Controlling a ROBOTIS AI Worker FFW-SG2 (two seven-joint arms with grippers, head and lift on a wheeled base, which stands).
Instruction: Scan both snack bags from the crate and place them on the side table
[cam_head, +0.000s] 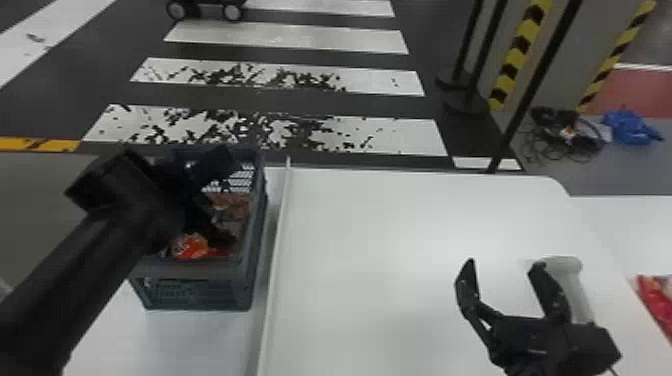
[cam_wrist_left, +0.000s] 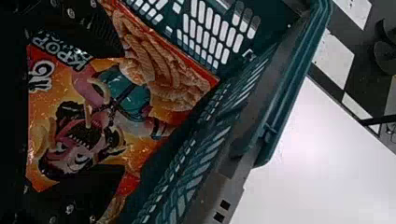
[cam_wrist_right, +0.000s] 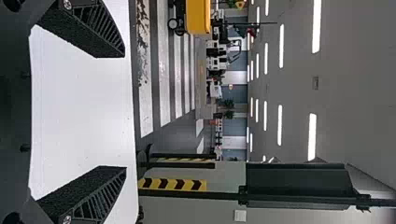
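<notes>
My left gripper (cam_head: 227, 200) is down inside the dark crate (cam_head: 200, 272) at the left, over the orange snack bag (cam_head: 190, 246). A brownish bag surface (cam_head: 232, 204) lies farther back in the crate. In the left wrist view, the left gripper (cam_wrist_left: 122, 112) is open, its fingers on either side of the cartoon-printed orange bag (cam_wrist_left: 84, 135); a snack-ring print (cam_wrist_left: 163, 74) shows beside it. Whether the fingers touch the bag, I cannot tell. The right gripper (cam_head: 504, 265) stands open over the white table; in the right wrist view, the right gripper (cam_wrist_right: 123, 112) has nothing between its fingers.
A pale cylindrical object (cam_head: 577, 292) is beside the right gripper. Part of a red packet (cam_head: 657, 300) lies at the far right edge. A raised white table rim (cam_head: 280, 220) runs alongside the crate. Black posts (cam_head: 530, 85) stand beyond the table (cam_head: 380, 240).
</notes>
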